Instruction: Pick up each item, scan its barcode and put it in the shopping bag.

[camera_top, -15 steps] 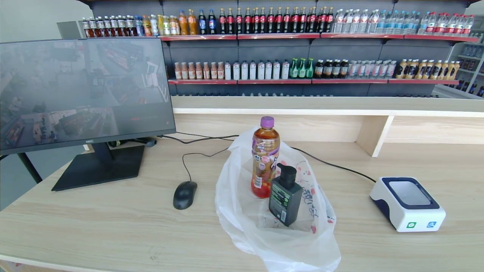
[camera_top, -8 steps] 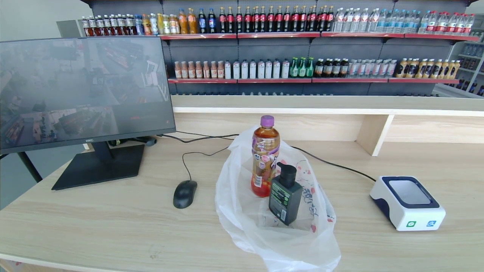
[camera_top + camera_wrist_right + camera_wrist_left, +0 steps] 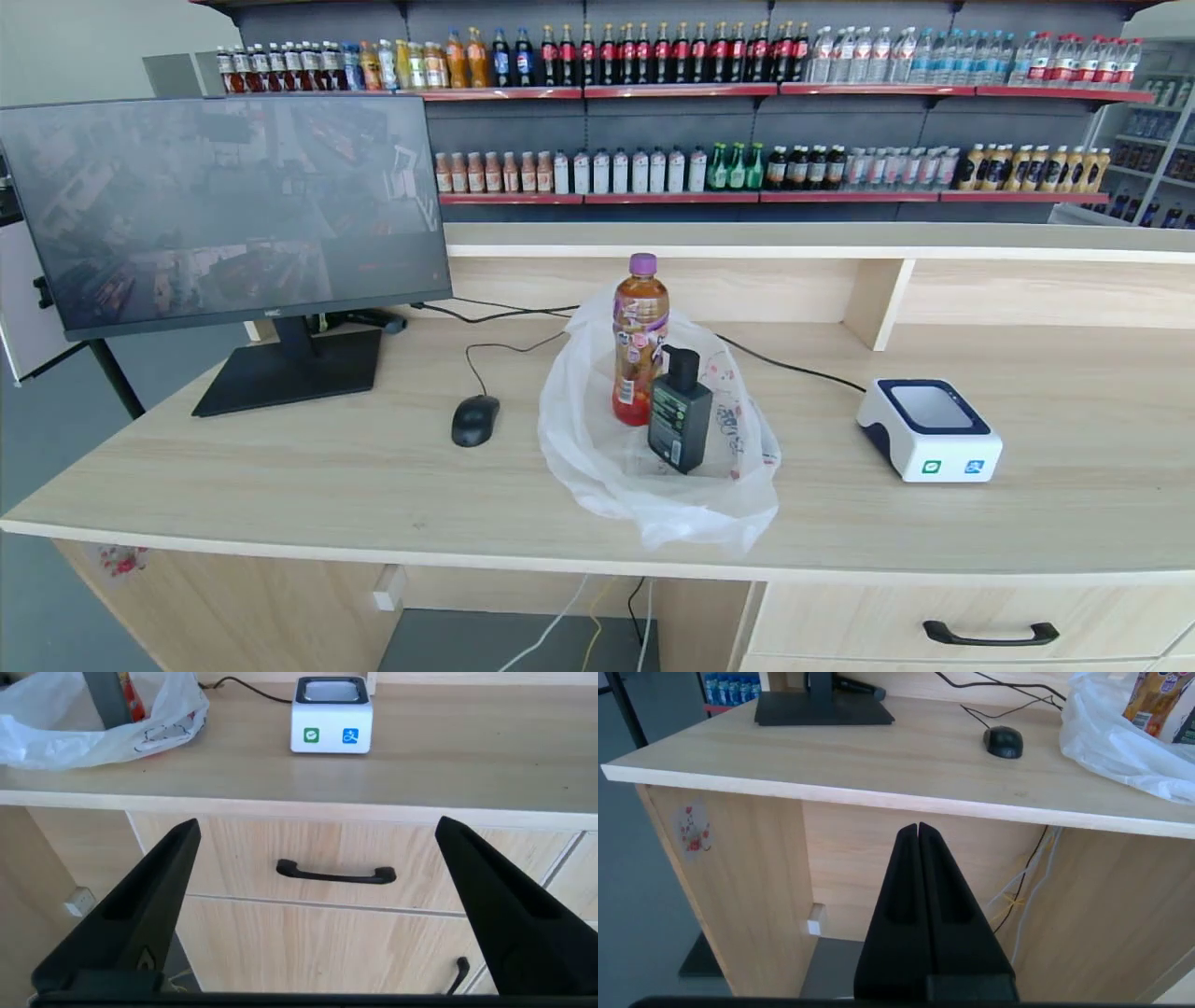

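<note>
The white plastic shopping bag (image 3: pixel 653 467) lies on the wooden counter (image 3: pixel 280 467), near the middle, and its thin sides are sunk down and open. Inside the bag two items stand upright: a tea bottle (image 3: pixel 640 336) with a purple cap, and a dark pump bottle (image 3: pixel 680 420) just beside it on the side nearer to the robot. I cannot tell whether the two bottles touch each other. The white and dark blue scanner (image 3: pixel 929 431) sits on the counter to the right of the bag, apart from it, with its window facing up, and a black cable runs from it behind the bag. To the left of the bag there is a black mouse (image 3: pixel 474 420), and farther left a monitor (image 3: pixel 233 205) on a flat black stand. Behind the counter, shelves (image 3: pixel 775 91) carry rows of drink bottles. The left gripper (image 3: pixel 920 833) is low in front of the counter, a little above the level of the top, and its two fingers are pressed together with nothing between them. The right gripper (image 3: pixel 318 826) is also low, in front of the drawer with the black handle (image 3: pixel 336 873); its fingers are spread wide and hold nothing. Both grippers are well apart from the bag and from the scanner.
</note>
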